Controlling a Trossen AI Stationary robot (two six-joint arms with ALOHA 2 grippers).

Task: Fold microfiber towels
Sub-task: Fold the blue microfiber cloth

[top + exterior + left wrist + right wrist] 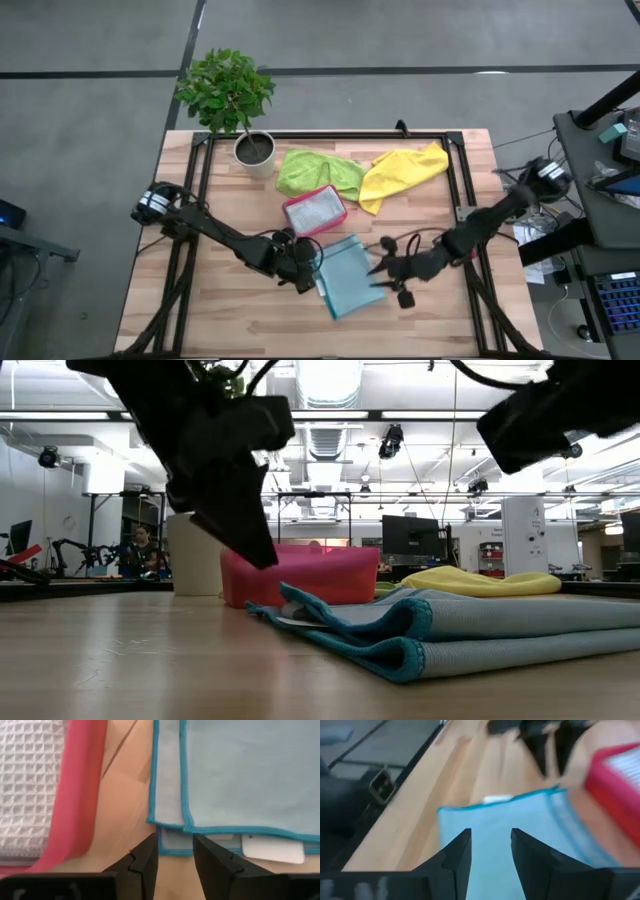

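One white tag (272,848) under teal towel (250,775)

table (200,300): carries everything listed
folded towel (348,276): middle of table, toward near edge
left gripper (307,280): at folded towel's left edge
right gripper (383,270): at its right edge
tray (314,211): just behind folded towel; holds what looks like a waffle-weave cloth (315,209)
crumpled towels (320,170) (405,172): side by side behind tray, toward far edge
potted plant (254,148): far edge, left of crumpled towels
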